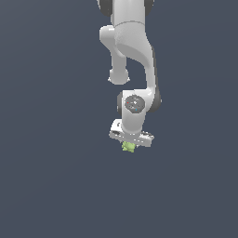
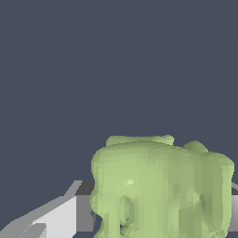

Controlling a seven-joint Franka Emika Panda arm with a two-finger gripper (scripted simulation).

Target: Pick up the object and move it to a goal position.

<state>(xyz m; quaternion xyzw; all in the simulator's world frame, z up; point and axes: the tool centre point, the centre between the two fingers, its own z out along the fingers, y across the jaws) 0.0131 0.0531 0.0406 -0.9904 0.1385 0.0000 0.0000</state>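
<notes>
The object (image 1: 128, 147) is a small yellow-green lumpy thing that pokes out just below the white gripper (image 1: 129, 143), at the end of the arm in the middle of the exterior view. In the wrist view the object (image 2: 160, 186) looms large between the two fingers, and the gripper (image 2: 155, 216) is shut on it. One grey-white finger (image 2: 56, 218) shows beside it; only a sliver of the other shows at the frame's edge. The object's lower part is cut off by the picture's edge.
A plain dark blue-grey surface (image 1: 46, 186) fills both views all around the arm (image 1: 135, 51). No other object, container or edge shows.
</notes>
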